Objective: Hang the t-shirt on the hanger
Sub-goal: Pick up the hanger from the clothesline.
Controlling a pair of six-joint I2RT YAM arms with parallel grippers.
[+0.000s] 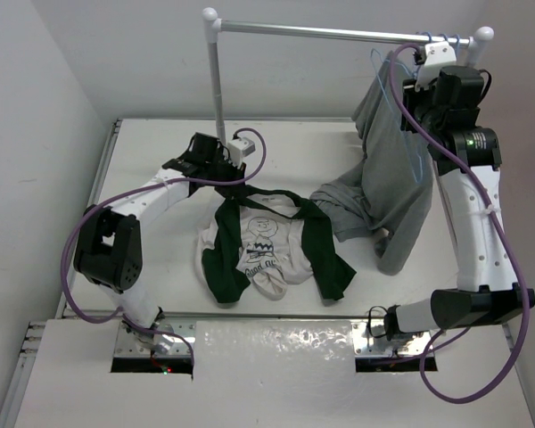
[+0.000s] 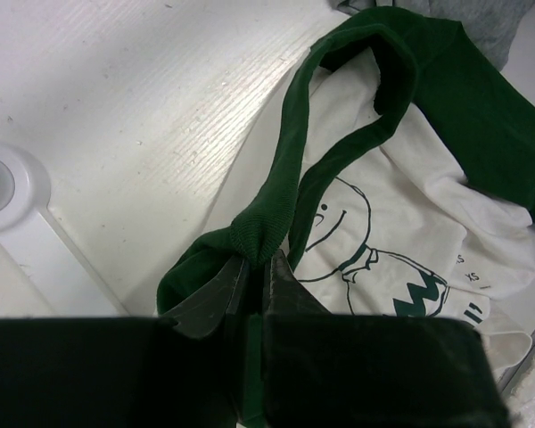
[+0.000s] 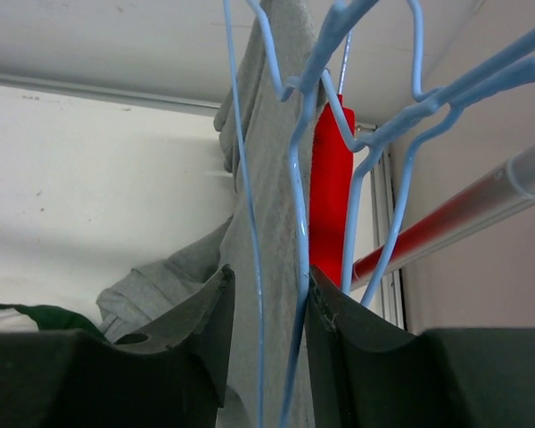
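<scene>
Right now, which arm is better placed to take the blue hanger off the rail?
Right: the right gripper is at the rail, open around the hanger wire. The left gripper is shut on the t-shirt collar.

t-shirt (image 1: 266, 254) on table (image 1: 160, 183) centre, second shirt (image 1: 392, 192) right of it hanging from rail (image 1: 339, 33) behind, hanger (image 3: 295, 187) on rail's right end
</scene>
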